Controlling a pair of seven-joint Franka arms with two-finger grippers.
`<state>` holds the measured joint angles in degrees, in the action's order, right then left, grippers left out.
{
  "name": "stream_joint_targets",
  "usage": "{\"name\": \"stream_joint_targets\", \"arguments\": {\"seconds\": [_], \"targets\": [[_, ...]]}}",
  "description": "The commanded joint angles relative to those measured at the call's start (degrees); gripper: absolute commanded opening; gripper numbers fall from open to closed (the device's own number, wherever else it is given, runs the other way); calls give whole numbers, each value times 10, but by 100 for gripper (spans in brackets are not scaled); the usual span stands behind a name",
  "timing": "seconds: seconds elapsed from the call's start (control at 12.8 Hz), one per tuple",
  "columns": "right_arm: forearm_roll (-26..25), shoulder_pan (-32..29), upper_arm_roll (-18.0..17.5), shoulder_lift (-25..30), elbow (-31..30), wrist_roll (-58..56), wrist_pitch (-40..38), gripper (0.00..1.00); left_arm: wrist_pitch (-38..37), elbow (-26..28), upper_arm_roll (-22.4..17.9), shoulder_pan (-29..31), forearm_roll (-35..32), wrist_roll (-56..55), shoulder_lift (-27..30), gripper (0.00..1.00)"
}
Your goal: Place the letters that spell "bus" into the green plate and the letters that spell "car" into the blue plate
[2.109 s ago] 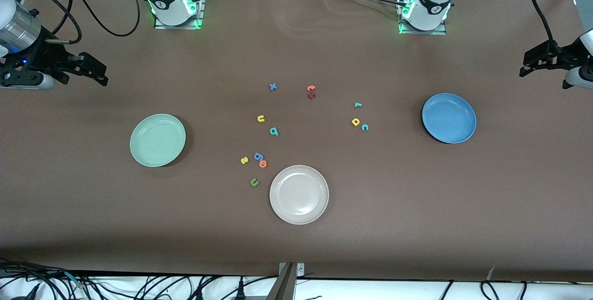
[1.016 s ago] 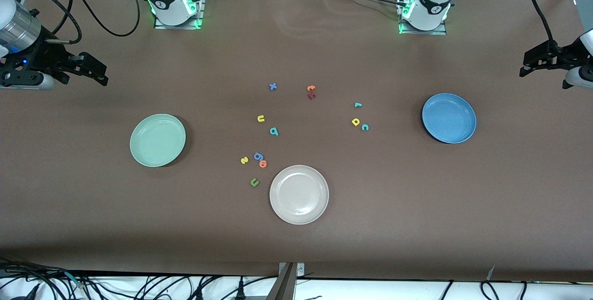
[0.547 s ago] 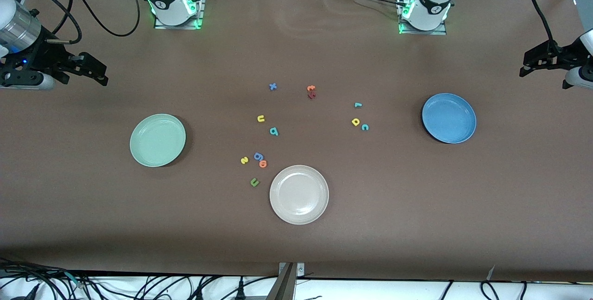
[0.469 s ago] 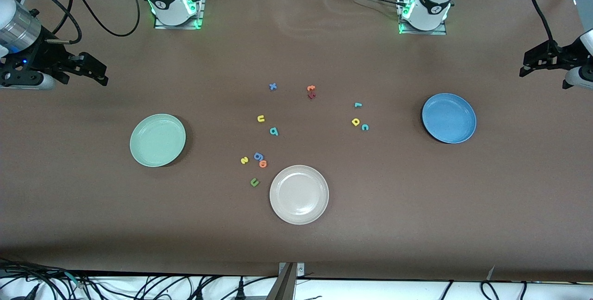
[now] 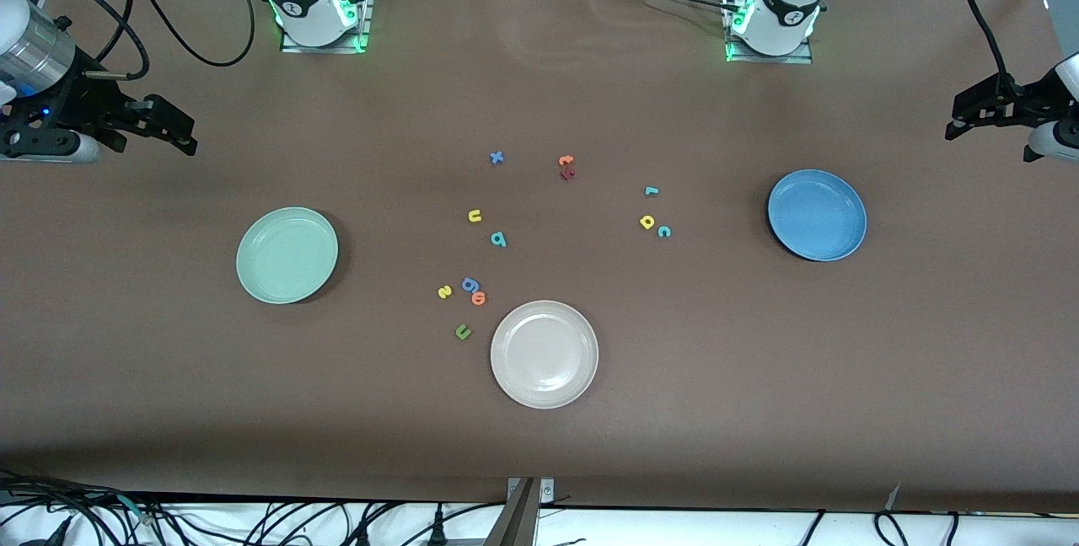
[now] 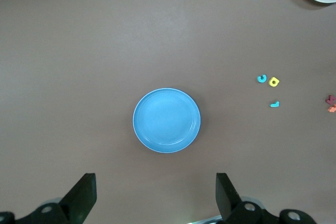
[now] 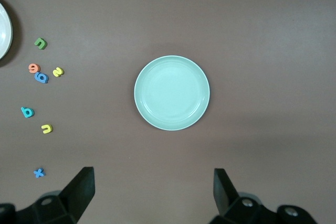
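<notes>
Both grippers, left and right, hang open and empty at the table ends; the right should descend squarely over the teal b, mid-table beside the yellow u, well apart from the green plate.

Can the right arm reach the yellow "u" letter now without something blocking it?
Probably yes. The right tool is open and empty, and the yellow "u" lies apart from the teal "b".
</notes>
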<state>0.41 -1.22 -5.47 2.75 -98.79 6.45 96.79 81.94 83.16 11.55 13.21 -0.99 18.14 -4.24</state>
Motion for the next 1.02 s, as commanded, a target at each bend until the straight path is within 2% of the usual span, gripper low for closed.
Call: {"name": "stream_joint_targets", "arguments": {"seconds": [0.0,0.94], "targets": [[3,1,-1,0,11,3,-13,100,-9,-10,1,2,9,-6,0,100],[2,3,-2,0,11,1,-20,100,-9,-10,1,2,9,-6,0,100]]}}
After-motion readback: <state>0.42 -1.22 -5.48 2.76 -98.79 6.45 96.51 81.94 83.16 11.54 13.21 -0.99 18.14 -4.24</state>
